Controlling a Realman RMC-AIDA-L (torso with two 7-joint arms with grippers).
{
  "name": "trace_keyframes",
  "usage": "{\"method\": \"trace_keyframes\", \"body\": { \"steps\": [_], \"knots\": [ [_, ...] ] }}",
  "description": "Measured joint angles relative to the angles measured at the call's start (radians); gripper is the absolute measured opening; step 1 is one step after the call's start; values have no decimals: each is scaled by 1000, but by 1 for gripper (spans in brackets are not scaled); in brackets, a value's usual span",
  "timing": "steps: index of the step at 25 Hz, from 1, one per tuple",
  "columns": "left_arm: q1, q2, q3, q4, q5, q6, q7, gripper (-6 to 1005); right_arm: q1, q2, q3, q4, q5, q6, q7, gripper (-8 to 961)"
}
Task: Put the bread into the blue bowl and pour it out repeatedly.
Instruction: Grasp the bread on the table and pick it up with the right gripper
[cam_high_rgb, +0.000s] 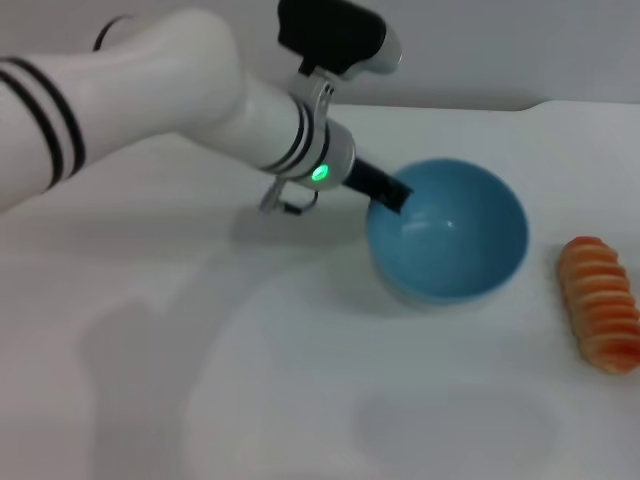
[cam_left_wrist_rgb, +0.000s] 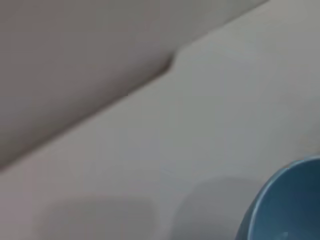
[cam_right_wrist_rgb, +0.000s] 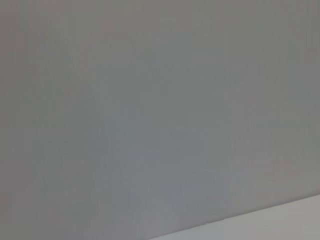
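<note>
So we see the left hand reaching in from the left, its dark tip clamped on the far-left part of the rim of the blue bowl; one dark finger shows lying over the rim into the inside, closed on that edge. We can't make out the other finger. The arm is glossy white plastic, tubular, with black bands around it and a green light glowing at the wrist; a black camera block sits on top.

The bowl is round, smooth, light blue, with a deep rounded inside and a soft sheen; nothing lies in it. It looks tipped a little, its opening facing toward us, with its bottom on the counter. The counter is a flat matte white surface with soft shadows.

The bread lies on the counter to the right of the bowl, apart from it, near the right edge of the head view. It is an elongated loaf, ridged, with orange-red and tan segments facing up.

From the left wrist view we get only a curved slice of blue rim and plain counter.

We see no right hand; the right wrist view shows a blank grey surface.
</note>
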Motion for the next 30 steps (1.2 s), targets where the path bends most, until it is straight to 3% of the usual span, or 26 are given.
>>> {"method": "trace_keyframes", "body": {
  "steps": [3,6,10,12,13,15,18,21,30],
  "knots": [
    [-49,-1,-5,0,192,14,-124,-1,11,-9,-11,-20,-14,15,66,479],
    [-66,-3,-47,0,274,37,-155,-1,18,-21,-54,-118,-125,87,264,477],
    [-46,-1,-104,4,286,44,-157,-2,16,-23,-134,-375,-458,178,729,475],
    [-40,0,-107,5,286,42,-157,-2,11,-21,-158,-567,-753,168,1100,474],
    [-36,0,-108,6,286,42,-157,-2,11,-21,-158,-567,-753,168,1100,473],
    [-32,1,-113,3,287,39,-157,-2,21,-27,-157,-663,-962,124,1337,472],
    [-26,3,-142,2,288,38,-156,-1,56,-54,-132,-727,-1206,19,1572,470],
    [-20,3,-169,4,289,36,-151,-1,96,-69,-102,-749,-1427,-67,1704,468],
    [-20,3,-173,1,291,30,-147,-2,93,-67,-108,-742,-1509,-105,1743,462]
  ]
}}
